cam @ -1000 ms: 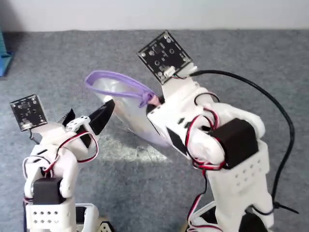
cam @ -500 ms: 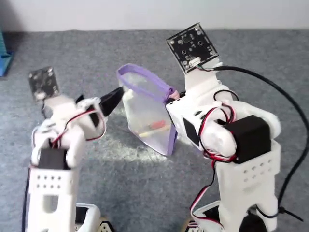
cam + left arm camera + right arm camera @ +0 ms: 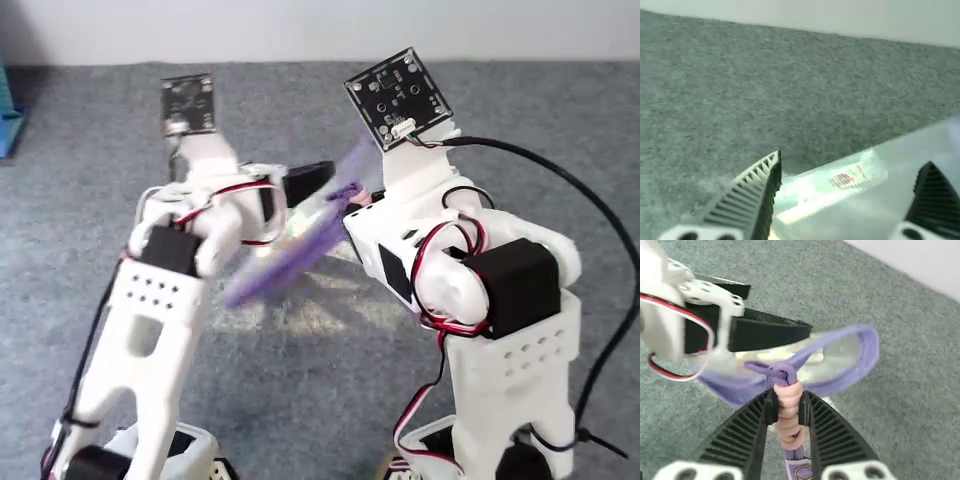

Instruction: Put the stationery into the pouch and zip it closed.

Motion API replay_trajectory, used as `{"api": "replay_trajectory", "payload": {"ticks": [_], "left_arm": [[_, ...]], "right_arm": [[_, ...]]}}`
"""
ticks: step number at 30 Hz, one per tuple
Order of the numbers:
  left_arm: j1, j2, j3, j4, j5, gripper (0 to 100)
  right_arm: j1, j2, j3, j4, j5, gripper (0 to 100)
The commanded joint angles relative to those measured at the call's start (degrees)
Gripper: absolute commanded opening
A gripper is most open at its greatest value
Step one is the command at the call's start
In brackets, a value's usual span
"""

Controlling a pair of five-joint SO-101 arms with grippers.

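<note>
- Pouch [image 3: 285, 262]: clear with a purple edge, hanging between the two arms over the middle of the grey felt surface [image 3: 300, 410]. Its outline in the high view is smeared. Whether its lower corner touches the surface cannot be told.
- Stationery [image 3: 840, 179]: one flat, pale item with a red mark, lying inside the pouch and seen through its clear wall.
- Zip pull [image 3: 788, 402]: a pink tab tied to a purple loop [image 3: 781, 372] at the pouch's rim.
- Right gripper [image 3: 786, 396]: jaws pressed together on the pink zip pull, with the pouch hanging beyond their tips.
- Right arm: folded upright at the right of the table, its wrist tilted toward the centre and its camera board [image 3: 398, 97] raised above the pouch. A black cable [image 3: 560, 200] arcs off behind it.
- Left gripper [image 3: 853, 161]: jaws wide apart, both on the same side of the pouch's clear wall. In the right wrist view one black jaw lies in front of the pouch.
- Left arm: stretched high and forward from its base at the lower left, with the forearm turned toward the right arm.
- White wall [image 3: 300, 30]: borders the far edge of the surface.
</note>
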Motion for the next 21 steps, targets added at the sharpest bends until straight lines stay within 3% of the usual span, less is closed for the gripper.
{"api": "replay_trajectory", "payload": {"ticks": [1,10,16,21], "left_arm": [[0.70,-0.09,-5.76,1.93,-0.35,39],[-2.29,-9.14,-7.96,15.56,-0.44,40],[-8.70,-16.44,-7.96,18.81,-4.04,40],[-10.90,-22.51,-7.87,24.70,-8.26,40]], "right_arm": [[0.66,-1.10,-2.29,1.98,-0.18,0.8],[-0.13,2.42,-2.29,1.27,-0.62,0.8],[-7.78,4.44,-2.29,-1.80,-3.96,0.8],[-10.15,8.57,-2.29,-4.70,-6.07,0.8]]}}
